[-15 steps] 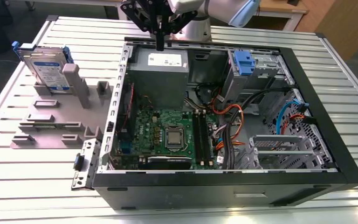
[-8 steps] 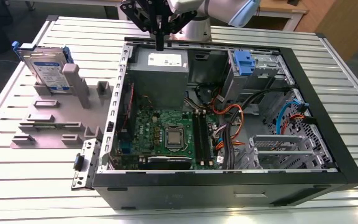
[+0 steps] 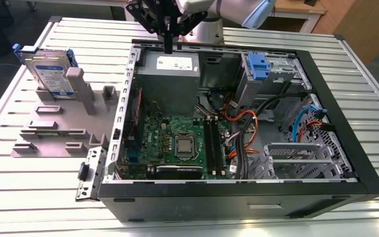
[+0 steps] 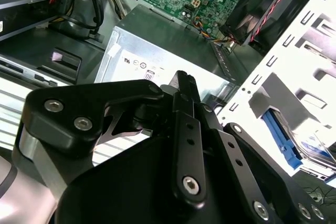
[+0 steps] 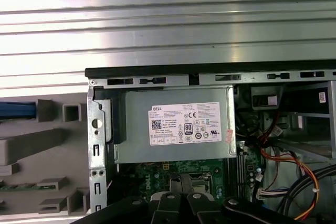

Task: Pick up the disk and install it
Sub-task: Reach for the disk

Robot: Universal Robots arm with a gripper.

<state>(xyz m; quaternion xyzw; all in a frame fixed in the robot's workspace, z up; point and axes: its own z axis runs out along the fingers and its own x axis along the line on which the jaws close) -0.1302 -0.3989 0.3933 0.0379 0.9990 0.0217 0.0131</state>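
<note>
Counting, found one gripper (image 3: 168, 48) above the single grey power supply (image 3: 170, 74) inside one open case (image 3: 242, 200), fingers pressed together, holding nothing. Spotted one disk (image 3: 48, 71) upright in a grey holder (image 3: 51, 133) at the exterior view's left of the case, well apart.

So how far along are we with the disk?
Nothing done yet: the disk stands in the grey rack outside the case. The gripper, shut and empty, hangs over the power supply. Pick-up and install both remain.
</note>
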